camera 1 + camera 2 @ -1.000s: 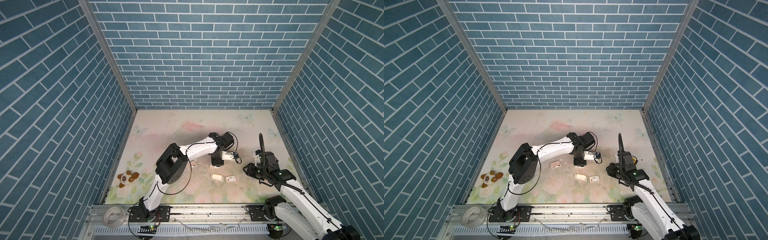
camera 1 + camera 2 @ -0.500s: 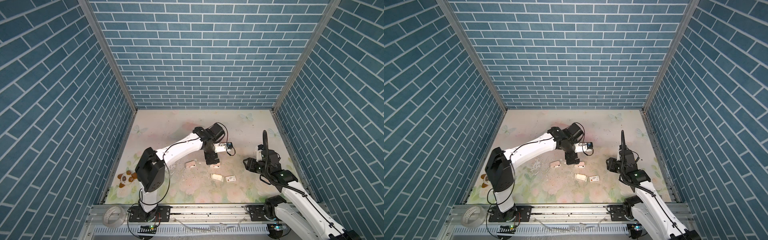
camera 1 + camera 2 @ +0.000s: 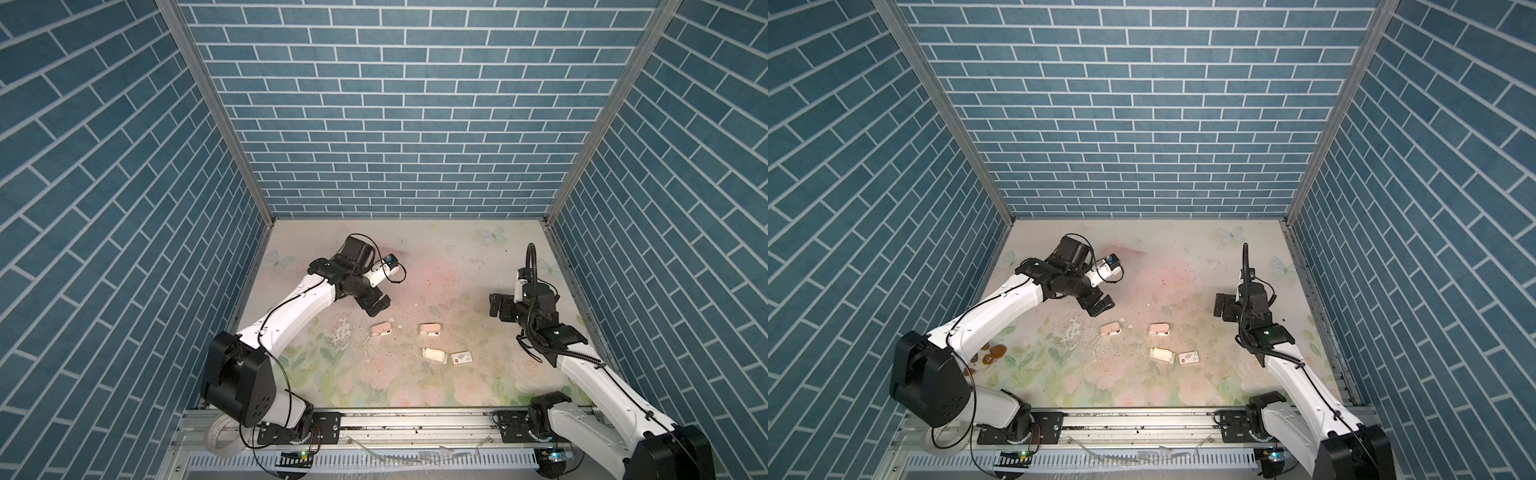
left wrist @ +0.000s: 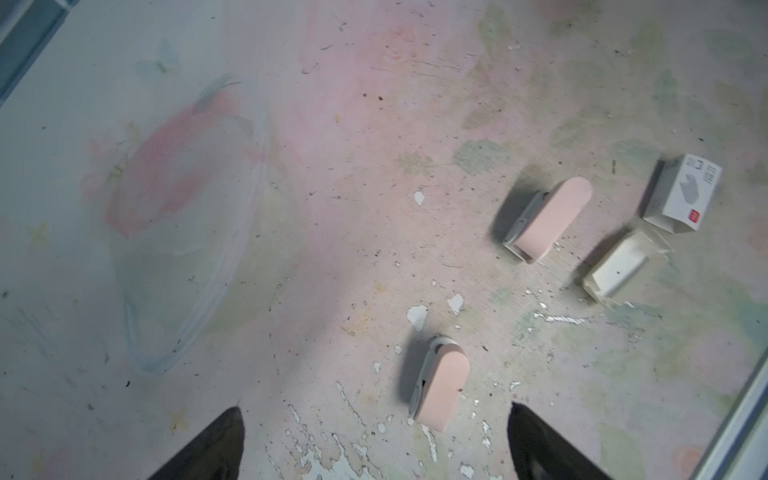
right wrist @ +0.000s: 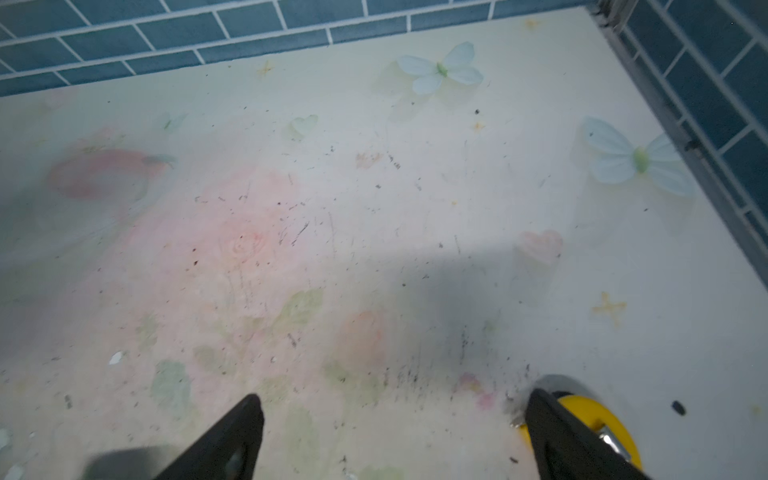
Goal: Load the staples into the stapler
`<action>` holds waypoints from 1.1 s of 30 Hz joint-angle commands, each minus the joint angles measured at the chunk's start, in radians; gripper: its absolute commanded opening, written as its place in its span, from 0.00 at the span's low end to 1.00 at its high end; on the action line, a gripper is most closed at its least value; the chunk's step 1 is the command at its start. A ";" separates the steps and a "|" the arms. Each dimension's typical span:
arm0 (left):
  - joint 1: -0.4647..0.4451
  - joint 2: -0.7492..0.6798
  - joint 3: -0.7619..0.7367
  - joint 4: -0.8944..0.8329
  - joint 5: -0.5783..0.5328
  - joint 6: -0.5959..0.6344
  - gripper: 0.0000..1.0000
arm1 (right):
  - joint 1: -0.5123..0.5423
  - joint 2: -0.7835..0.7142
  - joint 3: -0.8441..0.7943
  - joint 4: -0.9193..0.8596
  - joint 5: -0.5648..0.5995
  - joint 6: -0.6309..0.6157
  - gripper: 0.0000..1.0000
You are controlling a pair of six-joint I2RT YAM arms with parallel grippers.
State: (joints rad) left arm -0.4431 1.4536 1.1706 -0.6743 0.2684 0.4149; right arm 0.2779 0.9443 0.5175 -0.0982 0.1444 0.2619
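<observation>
Hovering over the mat, left arm and right arm both bend low, jaws wide, empty

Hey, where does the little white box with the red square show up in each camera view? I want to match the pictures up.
Top view: white box lies on the mat front of centre, between the arms.
Top view: same spot, right of the open white tray.
Left wrist view: in view, close beside that tray.
Right wrist view: not in it.
Shared landmark: the open white tray next to the box.
</observation>
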 commanded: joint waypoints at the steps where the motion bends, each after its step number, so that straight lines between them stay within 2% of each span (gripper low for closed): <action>1: 0.082 -0.035 -0.094 0.173 0.009 -0.099 1.00 | -0.020 0.003 -0.063 0.194 0.131 -0.163 0.99; 3: 0.147 -0.052 -0.165 0.267 0.056 -0.128 1.00 | -0.038 -0.004 -0.137 0.351 0.201 -0.204 0.98; 4: 0.185 -0.059 -0.207 0.326 0.085 -0.146 1.00 | -0.064 0.000 -0.162 0.409 0.199 -0.215 0.99; 6: 0.251 -0.079 -0.278 0.429 0.136 -0.168 1.00 | -0.121 0.023 -0.175 0.457 0.168 -0.218 0.98; 10: 0.355 -0.096 -0.368 0.576 0.139 -0.244 0.99 | -0.223 0.109 -0.203 0.588 0.058 -0.187 0.98; 14: 0.443 -0.116 -0.480 0.755 0.156 -0.289 1.00 | -0.277 0.236 -0.249 0.767 -0.009 -0.169 0.98; 16: 0.481 -0.133 -0.573 0.910 0.167 -0.305 0.99 | -0.294 0.265 -0.220 0.746 -0.029 -0.168 0.99; 18: 0.494 -0.136 -0.658 1.087 0.137 -0.304 0.99 | -0.299 0.301 -0.233 0.830 -0.037 -0.174 0.99; 20: 0.497 -0.114 -0.711 1.234 0.087 -0.311 1.00 | -0.309 0.327 -0.216 0.833 -0.041 -0.172 0.99; 24: 0.500 -0.047 -0.733 1.354 0.012 -0.338 1.00 | -0.319 0.373 -0.198 0.875 -0.098 -0.183 0.99; 27: 0.515 -0.005 -0.739 1.404 0.008 -0.355 1.00 | -0.323 0.394 -0.190 0.888 -0.137 -0.199 0.99; 33: 0.515 0.068 -0.817 1.601 0.000 -0.355 1.00 | -0.332 0.524 -0.234 1.103 -0.139 -0.200 0.99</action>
State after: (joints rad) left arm 0.0662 1.4792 0.3893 0.7803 0.2878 0.0757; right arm -0.0490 1.4250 0.3016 0.8646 0.0277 0.0975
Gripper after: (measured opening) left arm 0.995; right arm 0.988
